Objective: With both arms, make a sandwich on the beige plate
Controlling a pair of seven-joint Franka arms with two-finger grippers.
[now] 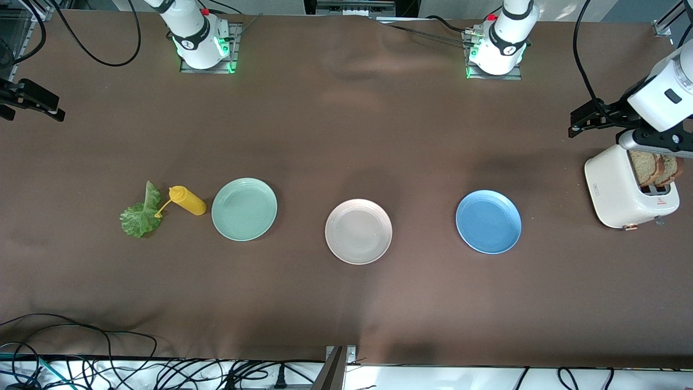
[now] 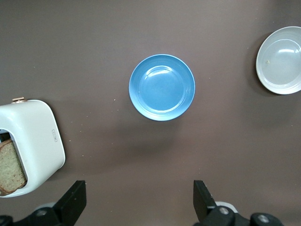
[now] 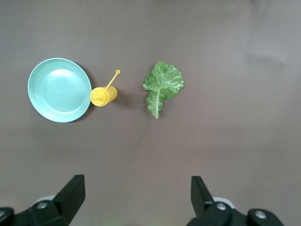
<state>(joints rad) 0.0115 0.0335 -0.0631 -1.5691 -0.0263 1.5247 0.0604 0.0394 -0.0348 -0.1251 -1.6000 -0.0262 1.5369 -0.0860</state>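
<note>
The beige plate (image 1: 358,231) sits empty at the middle of the table, between a mint-green plate (image 1: 244,209) and a blue plate (image 1: 488,221). Two brown bread slices (image 1: 658,168) stand in a white toaster (image 1: 617,192) at the left arm's end. A green lettuce leaf (image 1: 142,214) lies flat at the right arm's end. My left gripper (image 1: 576,122) is open and empty, up over the table beside the toaster. My right gripper (image 1: 51,108) is open and empty, up over the right arm's end. The left wrist view shows the blue plate (image 2: 162,87), beige plate (image 2: 282,60) and bread (image 2: 10,167).
A yellow squeeze bottle (image 1: 187,200) lies between the lettuce and the mint-green plate, its nozzle pointing toward the leaf. The right wrist view shows the bottle (image 3: 103,95), lettuce (image 3: 162,87) and mint-green plate (image 3: 59,90). Cables hang along the table's near edge.
</note>
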